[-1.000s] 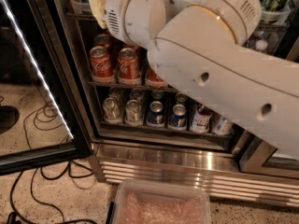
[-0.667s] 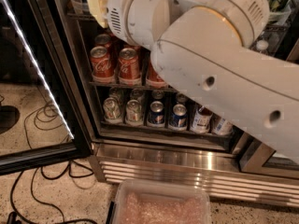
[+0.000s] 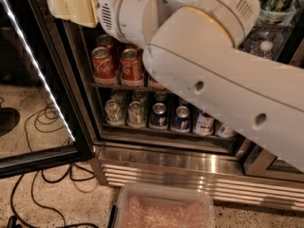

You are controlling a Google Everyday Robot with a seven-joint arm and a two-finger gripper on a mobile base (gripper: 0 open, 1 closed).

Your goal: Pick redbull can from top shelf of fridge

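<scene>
Your gripper (image 3: 72, 7) has moved left to the fridge (image 3: 166, 156) frame, above the red cans (image 3: 103, 63), with the arm (image 3: 213, 80) bent across; whether it is open or closed, I cannot tell.

tool (image 3: 71, 8) upper left, tub (image 3: 161, 189) before fridge (image 3: 166, 159)

Fridge (image 3: 180, 158): steel frame, glass door open at left. Top shelf (image 3: 273, 28): only right end visible, w/ green cans in clear tub; redbull can hidden. Gripper (image 3: 59, 7) at fridge's upper-left corner.
</scene>
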